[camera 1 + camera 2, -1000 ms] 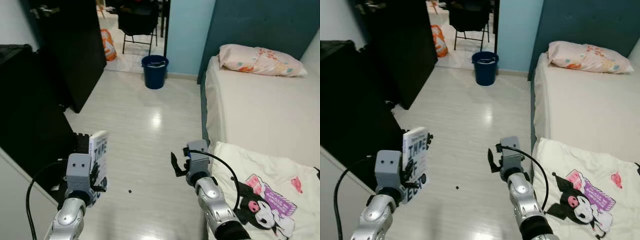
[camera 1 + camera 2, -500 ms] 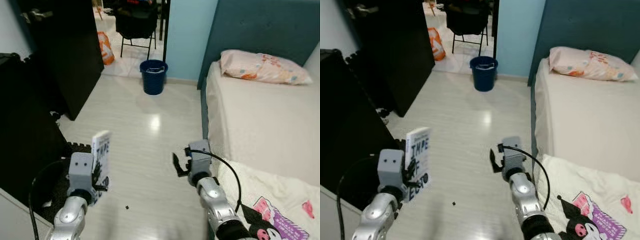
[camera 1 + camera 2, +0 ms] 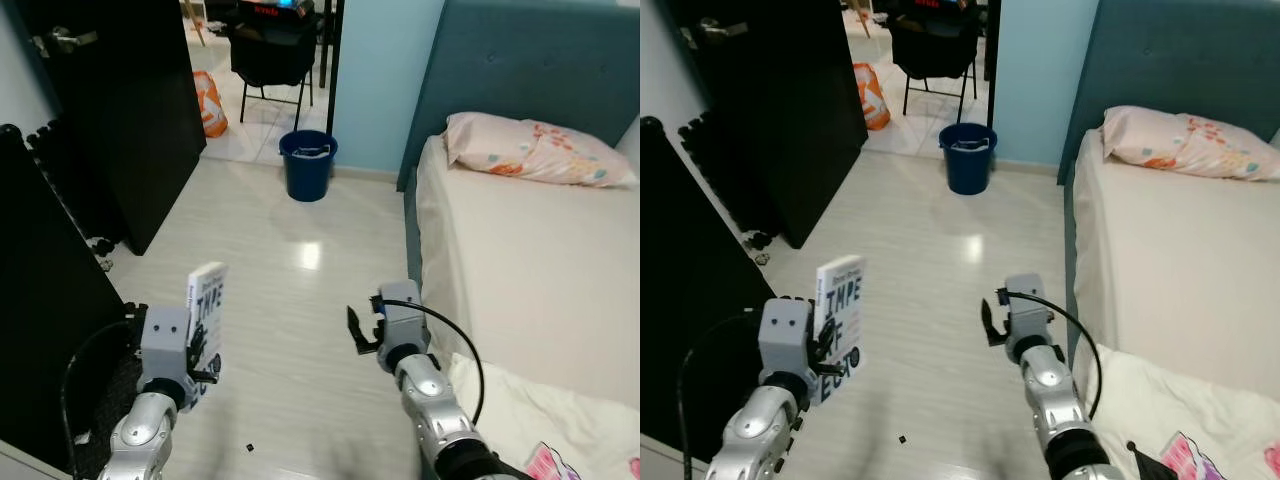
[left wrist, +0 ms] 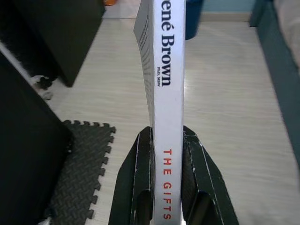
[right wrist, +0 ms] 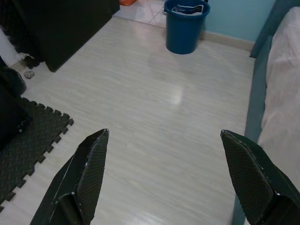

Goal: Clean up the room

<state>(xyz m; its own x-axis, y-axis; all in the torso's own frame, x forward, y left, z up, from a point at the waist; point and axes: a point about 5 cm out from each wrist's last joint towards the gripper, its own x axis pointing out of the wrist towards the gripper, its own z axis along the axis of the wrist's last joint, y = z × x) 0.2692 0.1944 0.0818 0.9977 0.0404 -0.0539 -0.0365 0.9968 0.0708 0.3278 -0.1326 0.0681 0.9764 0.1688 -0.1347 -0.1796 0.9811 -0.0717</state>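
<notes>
One white book (image 3: 838,325) stands upright above the pale floor (image 3: 290,260), clamped at its spine between the left gripper's (image 4: 165,187) fingers. The right gripper (image 5: 173,178) hovers beside the bed (image 3: 520,270), fingers spread wide, a blue bucket (image 3: 307,165) well ahead.

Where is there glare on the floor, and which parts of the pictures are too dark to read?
Left eye view: a bright patch of glare on the pale floor, short of the blue bucket; the black furniture on the left shows no detail. Left wrist view: the book spine reads sharply.
</notes>
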